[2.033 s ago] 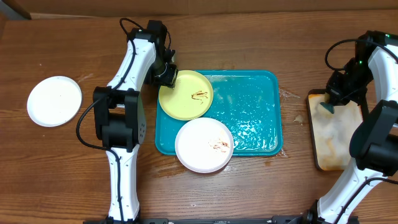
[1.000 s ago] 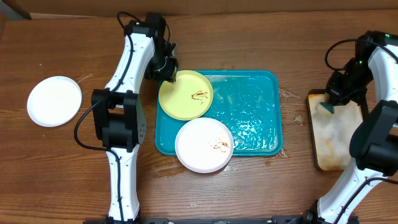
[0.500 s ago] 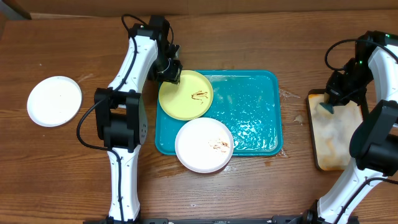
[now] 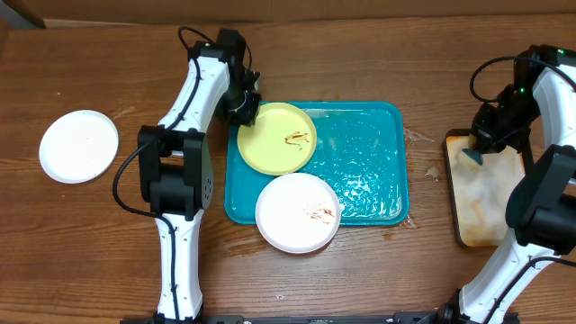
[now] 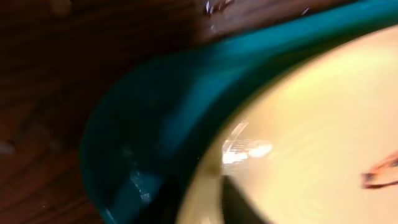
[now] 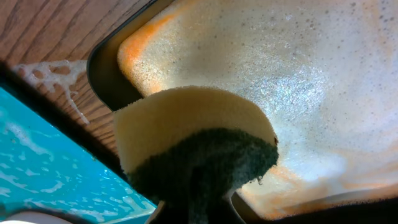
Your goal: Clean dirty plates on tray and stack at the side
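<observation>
Now the left claw (image 4: pixel 242 109) pinches the top-left rim of the yellow plate (image 4: pixel 279 139), which lies in the blue tray (image 4: pixel 369 171). A white plate (image 4: pixel 297 213) sits on the tray's front edge. Both of these have brown smears. The other white plate (image 4: pixel 79 146) rests far left on the worktop (image 4: pixel 360 54). The right claw (image 4: pixel 474 148) squeezes a sponge (image 6: pixel 193 143) over the small foamy tray (image 6: pixel 311 74).

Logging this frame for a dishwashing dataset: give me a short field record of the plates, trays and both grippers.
yellow-green plate: on teal tray, rear-left, brown smear
white plate on tray: front, overhangs rim, brown smear
white plate on table: far left, no smear visible
left gripper: closed on yellow-green plate's rim
right gripper: holds sponge over foamy tray
</observation>
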You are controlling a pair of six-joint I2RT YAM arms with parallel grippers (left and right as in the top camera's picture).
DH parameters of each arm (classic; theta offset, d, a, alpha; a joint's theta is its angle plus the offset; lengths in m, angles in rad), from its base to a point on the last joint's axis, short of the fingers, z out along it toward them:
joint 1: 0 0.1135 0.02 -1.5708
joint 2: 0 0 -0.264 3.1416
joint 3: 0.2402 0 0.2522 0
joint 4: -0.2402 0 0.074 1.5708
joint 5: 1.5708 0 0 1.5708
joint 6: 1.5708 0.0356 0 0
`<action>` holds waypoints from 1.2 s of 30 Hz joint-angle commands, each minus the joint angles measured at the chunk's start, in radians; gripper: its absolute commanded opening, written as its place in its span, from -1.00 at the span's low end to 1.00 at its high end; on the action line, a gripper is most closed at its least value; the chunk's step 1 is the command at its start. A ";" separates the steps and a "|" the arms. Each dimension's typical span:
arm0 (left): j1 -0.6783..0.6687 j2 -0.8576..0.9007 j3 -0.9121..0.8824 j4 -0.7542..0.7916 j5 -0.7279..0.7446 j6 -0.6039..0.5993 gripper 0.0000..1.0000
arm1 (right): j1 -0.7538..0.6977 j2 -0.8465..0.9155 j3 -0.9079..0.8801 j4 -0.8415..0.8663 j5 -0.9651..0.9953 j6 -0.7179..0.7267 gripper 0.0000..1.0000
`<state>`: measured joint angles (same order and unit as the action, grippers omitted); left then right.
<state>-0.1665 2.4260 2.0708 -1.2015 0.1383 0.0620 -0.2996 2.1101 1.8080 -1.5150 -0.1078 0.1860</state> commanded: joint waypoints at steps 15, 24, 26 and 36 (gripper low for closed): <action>-0.025 -0.009 -0.110 0.061 0.021 -0.127 -0.92 | -0.002 -0.040 -0.014 0.090 -0.011 -0.027 -0.92; -0.025 -0.009 -0.110 0.055 0.040 -0.130 -0.92 | -0.002 -0.039 -0.207 0.233 -0.074 -0.001 -0.92; -0.025 -0.009 -0.110 0.053 0.039 -0.130 -0.92 | -0.002 -0.039 -0.278 0.275 -0.063 0.030 -0.92; -0.025 -0.009 -0.110 0.054 0.040 -0.129 -0.92 | -0.023 -0.039 -0.331 0.325 0.125 0.135 -0.92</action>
<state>-0.1837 2.3955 1.9888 -1.1576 0.2005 -0.0311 -0.3092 2.1025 1.4891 -1.1954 -0.1005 0.2462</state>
